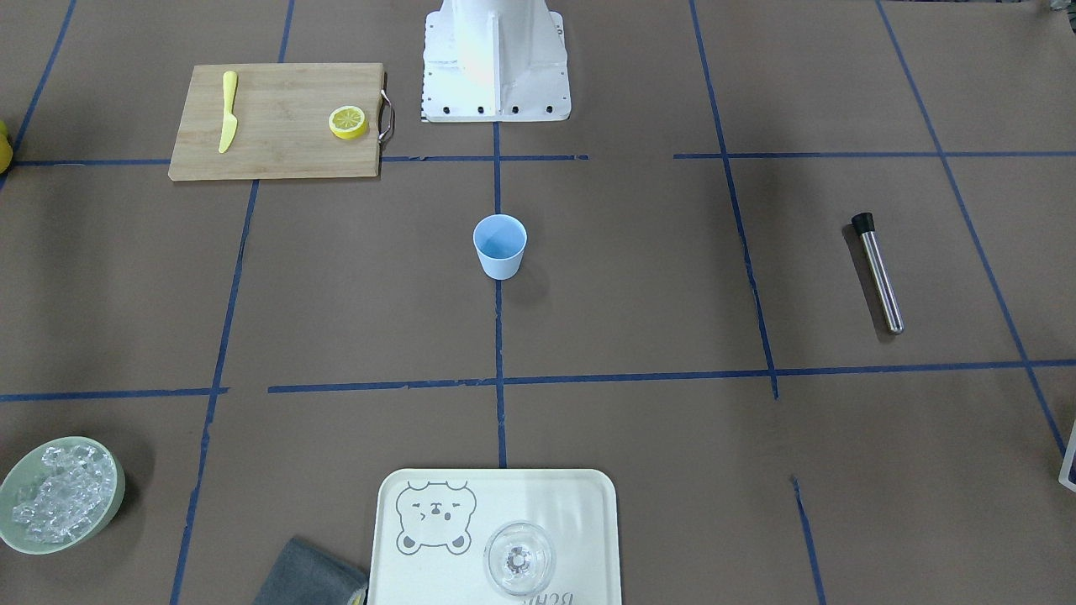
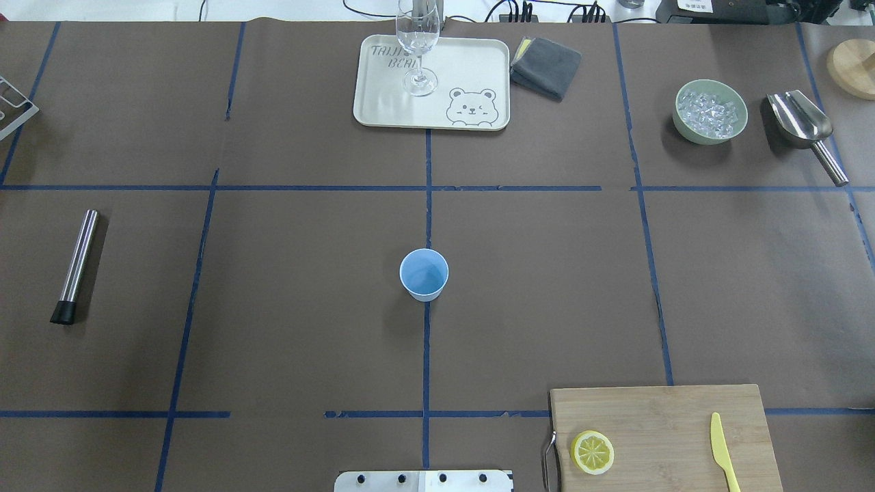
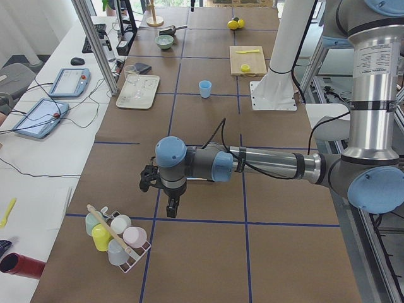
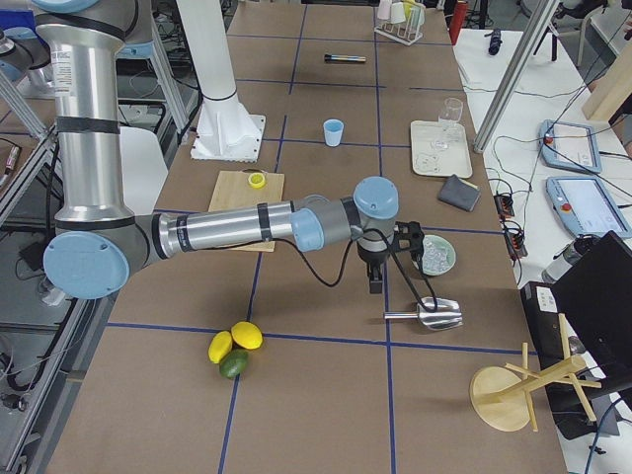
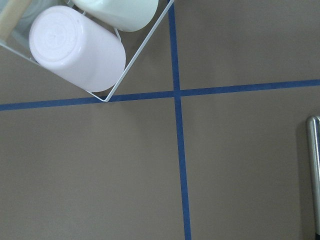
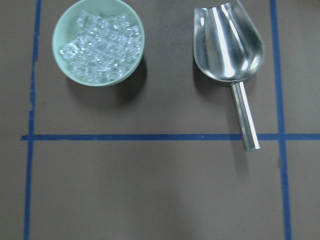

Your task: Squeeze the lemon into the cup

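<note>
One lemon slice (image 2: 592, 452) lies flat on the wooden cutting board (image 2: 656, 424) at the near right; it also shows in the front view (image 1: 348, 122). The light blue cup (image 2: 424, 274) stands upright and empty at the table's middle, also in the front view (image 1: 499, 245). My left gripper (image 3: 171, 208) shows only in the left side view, pointing down far from the cup, near a rack of cups. My right gripper (image 4: 375, 284) shows in the right side view and at the top edge of the left side view, pointing down near the ice bowl. I cannot tell whether either is open or shut.
A yellow knife (image 2: 722, 451) lies on the board. A tray (image 2: 383, 102) with a clear glass (image 2: 418, 41), a grey cloth (image 2: 547, 65), a green bowl of ice (image 2: 709, 111) and a metal scoop (image 2: 803, 126) stand along the far side. A steel tube (image 2: 76, 263) lies at the left.
</note>
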Controlling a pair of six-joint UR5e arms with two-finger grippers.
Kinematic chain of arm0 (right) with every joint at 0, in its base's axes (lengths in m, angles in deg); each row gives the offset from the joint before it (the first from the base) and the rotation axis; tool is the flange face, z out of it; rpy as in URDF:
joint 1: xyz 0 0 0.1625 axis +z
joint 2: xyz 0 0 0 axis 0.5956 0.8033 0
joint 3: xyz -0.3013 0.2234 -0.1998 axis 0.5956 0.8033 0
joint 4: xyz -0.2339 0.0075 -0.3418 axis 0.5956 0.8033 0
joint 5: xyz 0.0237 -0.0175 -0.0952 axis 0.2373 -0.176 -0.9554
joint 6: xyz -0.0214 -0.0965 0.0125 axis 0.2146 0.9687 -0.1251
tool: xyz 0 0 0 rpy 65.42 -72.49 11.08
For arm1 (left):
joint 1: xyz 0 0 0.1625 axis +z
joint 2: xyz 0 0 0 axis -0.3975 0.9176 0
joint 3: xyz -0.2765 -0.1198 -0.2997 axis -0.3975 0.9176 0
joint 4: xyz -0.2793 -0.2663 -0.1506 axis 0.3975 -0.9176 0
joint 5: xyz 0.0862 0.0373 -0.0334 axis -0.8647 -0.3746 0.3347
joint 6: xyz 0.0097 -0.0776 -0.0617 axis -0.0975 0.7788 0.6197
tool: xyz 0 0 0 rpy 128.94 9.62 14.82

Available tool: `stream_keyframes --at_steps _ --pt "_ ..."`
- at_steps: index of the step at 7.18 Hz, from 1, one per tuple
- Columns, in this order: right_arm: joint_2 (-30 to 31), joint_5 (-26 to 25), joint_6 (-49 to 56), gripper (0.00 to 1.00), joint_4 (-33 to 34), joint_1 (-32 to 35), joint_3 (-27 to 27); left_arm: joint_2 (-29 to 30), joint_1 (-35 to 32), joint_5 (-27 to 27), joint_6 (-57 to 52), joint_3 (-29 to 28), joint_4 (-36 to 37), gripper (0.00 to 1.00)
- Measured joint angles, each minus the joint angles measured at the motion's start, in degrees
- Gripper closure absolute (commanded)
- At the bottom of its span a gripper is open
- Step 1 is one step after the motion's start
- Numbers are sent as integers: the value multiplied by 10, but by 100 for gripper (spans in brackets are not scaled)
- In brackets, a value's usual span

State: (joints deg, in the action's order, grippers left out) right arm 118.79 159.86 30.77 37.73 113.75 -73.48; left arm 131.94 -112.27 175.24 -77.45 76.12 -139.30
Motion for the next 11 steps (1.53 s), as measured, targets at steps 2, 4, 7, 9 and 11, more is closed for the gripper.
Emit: stream_keyframes --at_steps 2,4,7,9,11 --pt "13 -31 -149 0 -4 -96 -95 1 1 -1 0 5 -14 0" --pt "14 -146 -313 0 -5 -260 -171 0 2 -1 2 6 -52 0" --pt "17 -296 -510 0 -22 -472 -237 0 12 0 11 4 -87 0" --pt "24 -409 -611 0 -29 -601 -260 0 15 -1 32 2 -113 0" --pt "29 -494 -672 0 -31 -706 -263 1 18 -1 38 3 -121 0"
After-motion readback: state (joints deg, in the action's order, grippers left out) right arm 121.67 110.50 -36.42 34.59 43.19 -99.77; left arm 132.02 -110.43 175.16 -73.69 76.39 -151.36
